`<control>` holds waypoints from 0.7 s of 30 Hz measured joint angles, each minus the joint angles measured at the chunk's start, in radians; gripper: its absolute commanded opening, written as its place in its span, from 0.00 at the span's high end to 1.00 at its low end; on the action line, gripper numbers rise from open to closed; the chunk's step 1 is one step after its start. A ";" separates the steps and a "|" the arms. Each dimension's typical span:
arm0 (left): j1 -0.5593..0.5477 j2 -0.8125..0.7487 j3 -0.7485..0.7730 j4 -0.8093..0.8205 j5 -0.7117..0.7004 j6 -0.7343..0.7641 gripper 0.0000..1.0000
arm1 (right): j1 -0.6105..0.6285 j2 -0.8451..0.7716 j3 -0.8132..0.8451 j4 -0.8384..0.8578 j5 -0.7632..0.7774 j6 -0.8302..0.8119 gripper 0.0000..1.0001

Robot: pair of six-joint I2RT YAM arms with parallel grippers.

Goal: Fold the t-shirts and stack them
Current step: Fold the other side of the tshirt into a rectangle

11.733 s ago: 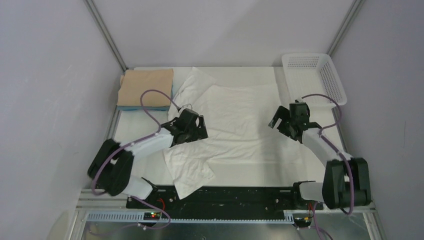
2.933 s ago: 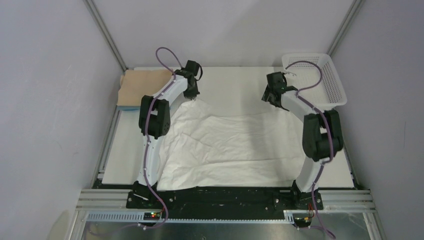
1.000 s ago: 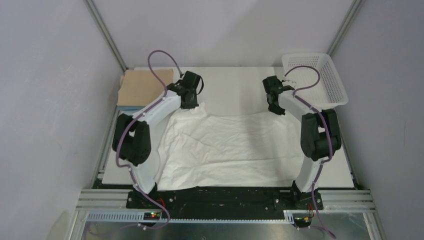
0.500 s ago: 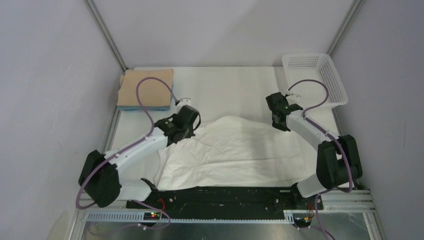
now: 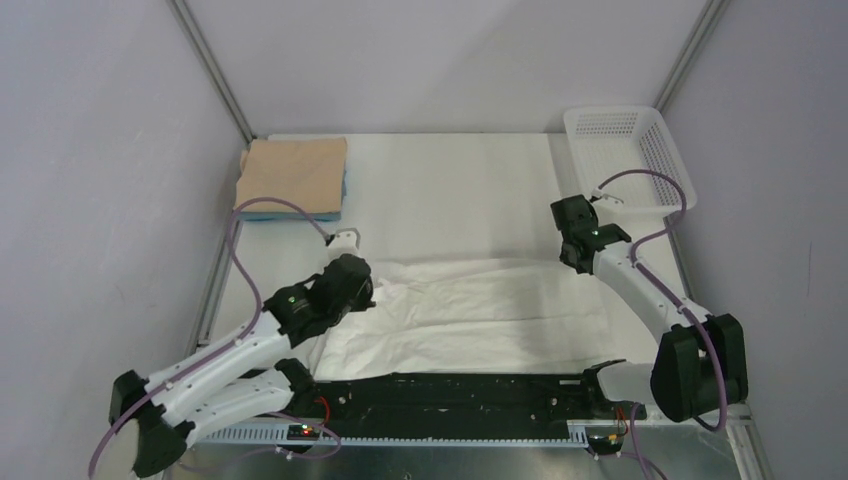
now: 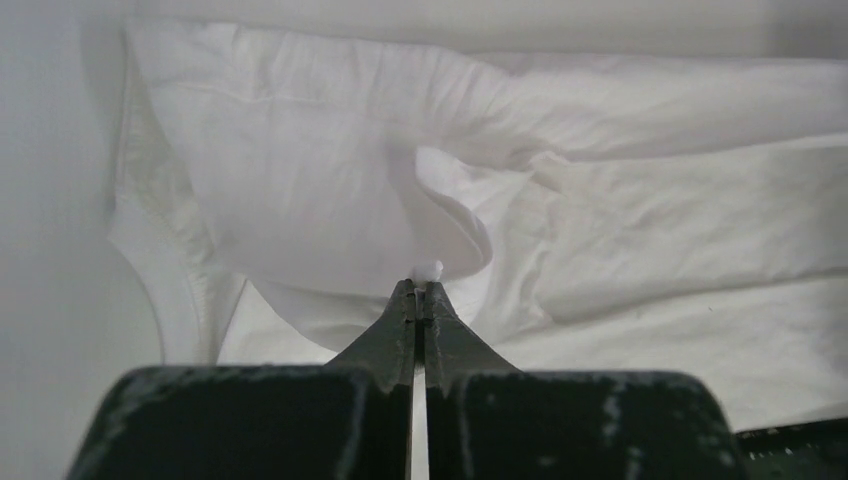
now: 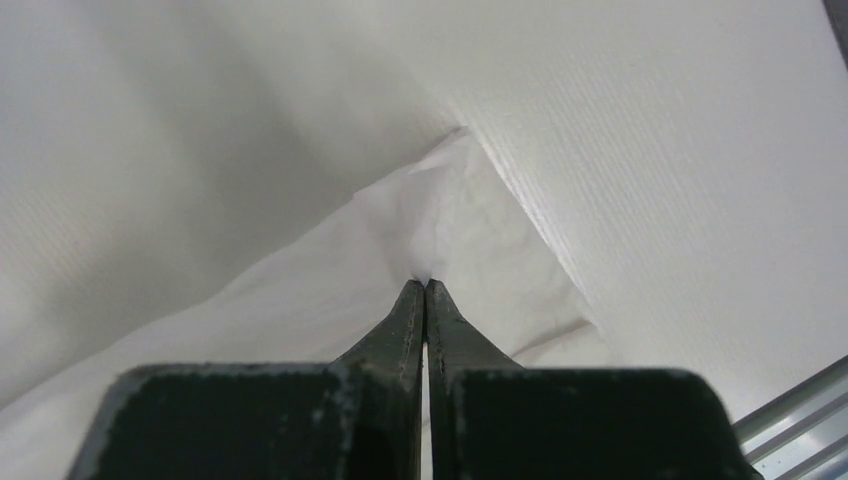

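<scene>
Seen from above, the tips of both arms' fingers are hidden under their own wrist bodies, so only the wrist views show the grips. The light blue t-shirt (image 5: 290, 214) appears only as a thin edge under the folded tan t-shirt (image 5: 295, 172), which lies on top of it at the far left corner of the worktop (image 5: 450, 190). The near hem of the white t-shirt (image 5: 480, 310) reaches the black base rail, and it is unclear whether it hangs over the worktop's edge.

The left fingers (image 6: 400, 320) are pressed together on a fold of the white t-shirt, and a small nub of cloth pokes out past their tips. Beyond them the shirt lies in rumpled, overlapping layers, with a sleeve spread out to the left.

The right fingers (image 7: 410, 310) are pinched tight on the shirt's other far corner. The cloth rises to their tips in a peaked ridge, and how much of it sits between them cannot be seen.

The white t-shirt spans the near half of the worktop between the two arms, well apart from the tan and blue pair. The white basket (image 5: 672, 170) stands at the far right corner.
</scene>
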 measured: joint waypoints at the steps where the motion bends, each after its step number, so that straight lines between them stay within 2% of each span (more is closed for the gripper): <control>1: -0.008 -0.028 -0.009 -0.010 0.003 -0.008 1.00 | -0.011 -0.014 -0.006 0.000 -0.001 -0.002 1.00; 9: -0.069 -0.180 -0.024 -0.138 0.035 -0.062 1.00 | -0.061 -0.056 -0.053 0.002 -0.032 -0.040 1.00; 18: -0.129 -0.232 -0.029 -0.262 0.097 -0.121 0.99 | -0.071 -0.076 -0.085 0.005 -0.053 -0.065 0.95; 20: -0.147 -0.238 -0.057 -0.262 0.127 -0.151 0.92 | -0.079 -0.078 -0.100 0.000 -0.053 -0.063 0.90; 21: -0.153 -0.242 -0.074 -0.263 0.139 -0.166 0.81 | -0.082 -0.078 -0.105 -0.002 -0.053 -0.060 0.86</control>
